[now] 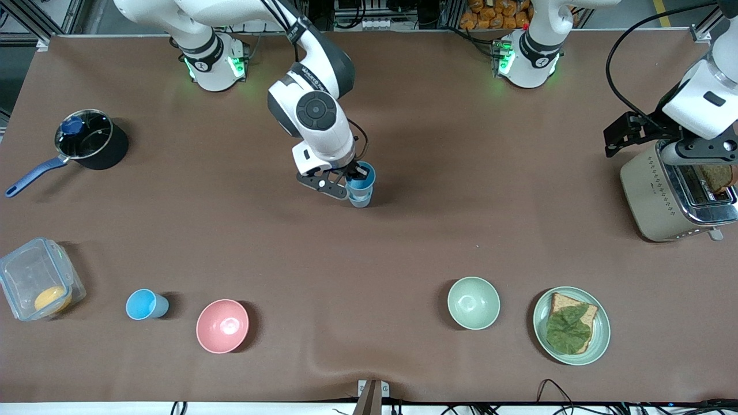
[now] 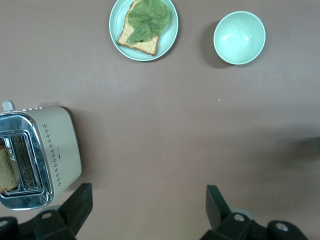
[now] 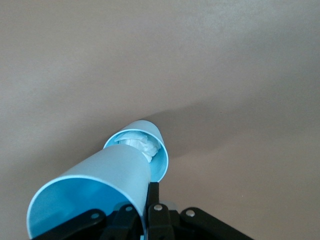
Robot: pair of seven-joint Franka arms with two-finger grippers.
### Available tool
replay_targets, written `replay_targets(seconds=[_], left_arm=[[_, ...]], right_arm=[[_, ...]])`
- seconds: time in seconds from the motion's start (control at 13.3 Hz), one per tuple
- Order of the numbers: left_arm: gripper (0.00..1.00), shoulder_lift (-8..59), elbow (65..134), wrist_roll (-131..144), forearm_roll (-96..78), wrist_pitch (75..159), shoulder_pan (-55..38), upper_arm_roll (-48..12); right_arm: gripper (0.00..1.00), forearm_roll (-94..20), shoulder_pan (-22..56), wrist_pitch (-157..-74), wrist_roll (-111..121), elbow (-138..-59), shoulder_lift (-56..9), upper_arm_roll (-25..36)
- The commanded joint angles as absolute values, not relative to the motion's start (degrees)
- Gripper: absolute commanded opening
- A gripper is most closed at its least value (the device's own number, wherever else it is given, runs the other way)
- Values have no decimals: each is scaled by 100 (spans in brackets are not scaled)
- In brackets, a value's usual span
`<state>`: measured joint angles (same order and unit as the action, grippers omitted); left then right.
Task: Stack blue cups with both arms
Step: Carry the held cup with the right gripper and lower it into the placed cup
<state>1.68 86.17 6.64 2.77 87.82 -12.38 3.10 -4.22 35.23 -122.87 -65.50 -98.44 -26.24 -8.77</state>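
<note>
1. Front view: right gripper [image 1: 353, 178] sits mid-bench, clamped on the rim of a blue cup [image 1: 362, 176] held directly above a second, paler blue cup [image 1: 360, 199] standing on the bench [image 1: 403, 242]. The held cup's base seems to be just entering the lower one. A third blue cup [image 1: 146, 304] stands nearer the camera toward the right arm's end, between a clear container [image 1: 37, 285] and a pink bowl [image 1: 222, 325].

2. Front view: left gripper [image 1: 700, 151] waits over the toaster [image 1: 674, 196] at the left arm's end.

3. Left wrist view: left gripper [image 2: 145, 205] has its fingers spread wide, holding nothing. Toaster [image 2: 35, 160], toast plate [image 2: 143, 29] and green bowl [image 2: 239, 37] lie below.

4. Right wrist view: right gripper [image 3: 150, 212] pinches the held cup's [image 3: 92, 190] wall. The lower cup [image 3: 140, 150] lies just past it, with something white and crumpled inside.

5. Risk: the white wad may stop the cups from nesting fully. An off-centre descent could catch a rim and tip the lower cup.
</note>
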Motion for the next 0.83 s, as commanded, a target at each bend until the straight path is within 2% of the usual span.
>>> replay_targets(seconds=[0.0,0.45,0.53,0.6,0.75], left_arm=[[100,35,8684,703,141,8684,-1292,343],[100,53,8640,712,149,8692,-1257,343],[100,44,8640,747,141,8692,-1266,343],[100,44,8640,791,132,8692,-1257,334],[100,35,8657,791,97,8692,-1231,343]], right_arm=[[0,-527,3577,-12234,-6609,-9703,-2803,-809],[0,-527,3630,-12234,-6688,-9694,-2883,-817],[30,-527,3630,-12208,-6654,-9686,-2883,-817],[99,-519,3621,-12191,-6662,-9686,-2874,-809],[100,-519,3551,-12156,-6575,-9633,-2821,-809]])
